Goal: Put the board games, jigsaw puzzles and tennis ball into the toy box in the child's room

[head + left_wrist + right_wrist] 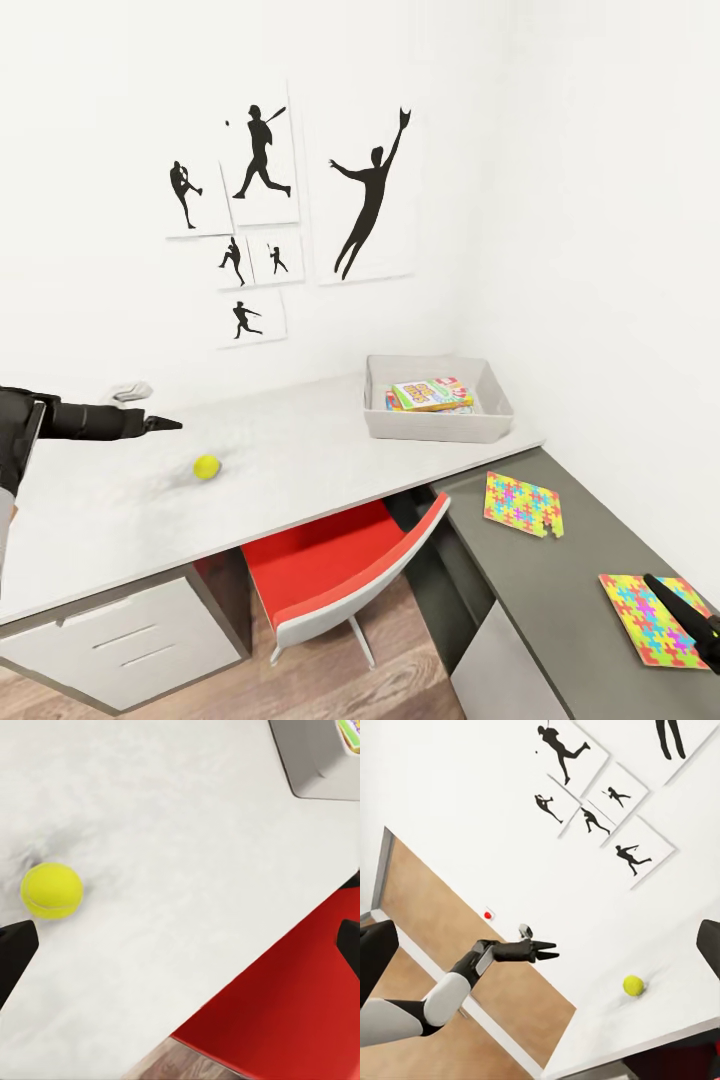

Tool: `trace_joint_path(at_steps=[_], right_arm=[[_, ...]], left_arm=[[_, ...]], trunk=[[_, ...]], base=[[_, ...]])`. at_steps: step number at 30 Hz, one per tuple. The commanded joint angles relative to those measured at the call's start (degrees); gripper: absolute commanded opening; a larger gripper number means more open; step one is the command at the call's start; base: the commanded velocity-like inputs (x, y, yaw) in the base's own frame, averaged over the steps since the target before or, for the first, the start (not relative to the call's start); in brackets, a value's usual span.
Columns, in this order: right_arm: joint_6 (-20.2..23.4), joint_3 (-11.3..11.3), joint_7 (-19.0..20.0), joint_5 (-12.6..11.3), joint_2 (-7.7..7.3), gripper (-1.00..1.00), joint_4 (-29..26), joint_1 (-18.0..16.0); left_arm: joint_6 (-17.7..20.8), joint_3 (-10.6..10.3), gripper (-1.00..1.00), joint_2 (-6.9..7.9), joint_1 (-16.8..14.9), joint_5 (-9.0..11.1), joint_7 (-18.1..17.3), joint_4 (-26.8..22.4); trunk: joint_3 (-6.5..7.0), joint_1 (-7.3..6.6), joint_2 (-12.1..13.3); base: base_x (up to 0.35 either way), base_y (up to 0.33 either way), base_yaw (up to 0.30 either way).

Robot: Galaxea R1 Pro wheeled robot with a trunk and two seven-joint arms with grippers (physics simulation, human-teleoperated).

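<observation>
The tennis ball (207,467) lies on the light grey top of the table (320,450), left of centre. My left gripper (162,424) hovers open just behind and left of it; in the left wrist view the tennis ball (51,890) sits near one fingertip (16,954). The toy box (435,428) stands at the back right and holds a green and white board game (432,393) lying on another flat box. Two jigsaw puzzles (523,503) (655,615) lie on the dark top. My right gripper (665,595) hangs open over the nearer puzzle.
A red chair (340,570) is pushed under the table's inner corner. White drawer fronts (130,640) stand below the left end. A small pale crumpled thing (130,390) lies by the wall. Baseball silhouettes (370,195) hang above. The toy box corner (315,757) shows in the left wrist view.
</observation>
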Motion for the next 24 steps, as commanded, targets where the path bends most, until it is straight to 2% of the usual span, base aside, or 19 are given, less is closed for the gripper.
trace_joint_path(at_steps=[1, 24], right_arm=[[0.60, 0.16, 0.01, -0.14, -0.02, 1.00, -0.23, 0.00], [0.60, 0.55, 0.01, 0.00, -0.02, 1.00, -0.82, 0.00]], left_arm=[[0.87, 0.22, 1.00, -0.35, -0.10, -0.58, 0.20, -0.04], [1.24, 0.28, 1.00, -0.61, -0.08, -0.57, 1.02, -0.04]], trunk=[[-0.11, 0.04, -0.11], [-0.11, 0.04, -0.11]], base=[[0.000, 0.000, 0.000], [0.000, 0.000, 0.000]])
